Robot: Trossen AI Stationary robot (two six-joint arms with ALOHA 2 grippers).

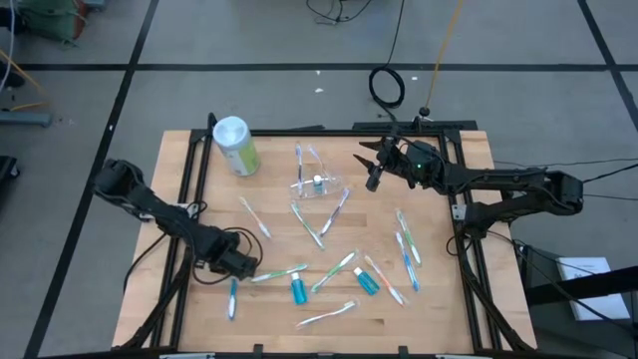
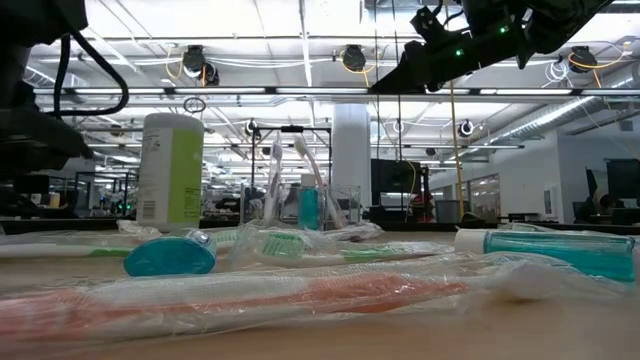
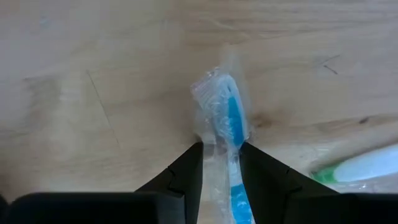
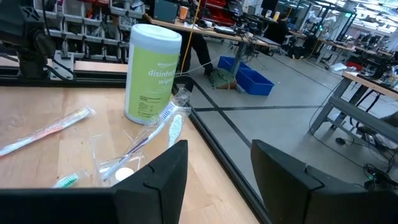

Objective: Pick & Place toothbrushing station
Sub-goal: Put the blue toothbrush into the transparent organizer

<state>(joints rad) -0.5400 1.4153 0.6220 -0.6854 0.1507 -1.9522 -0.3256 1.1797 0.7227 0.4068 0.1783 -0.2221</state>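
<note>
The clear plastic holder point(image 1: 317, 185) stands at the table's middle far part, with thin toothbrushes and a small blue tube in it; it also shows in the low view point(image 2: 310, 205) and the right wrist view point(image 4: 118, 163). My right gripper point(image 1: 373, 166) hovers open and empty to the right of the holder, above the table point(image 4: 214, 180). My left gripper point(image 1: 237, 269) is low at the near left, part open around a wrapped blue toothbrush point(image 1: 232, 297) that lies on the wood. The blue toothbrush in its clear wrap point(image 3: 231, 163) lies between my left gripper's two part-open fingers, at the neck just behind the head point(image 3: 225, 106). The fingers come from above, pointing down, and lie across the brush. The brush lies flat on the table.
A green canister with a white lid point(image 1: 234, 146) stands at the far left. Several wrapped toothbrushes and small blue tubes point(image 1: 296, 289) lie scattered over the table's middle and near right. A black frame point(image 1: 464, 214) edges the board.
</note>
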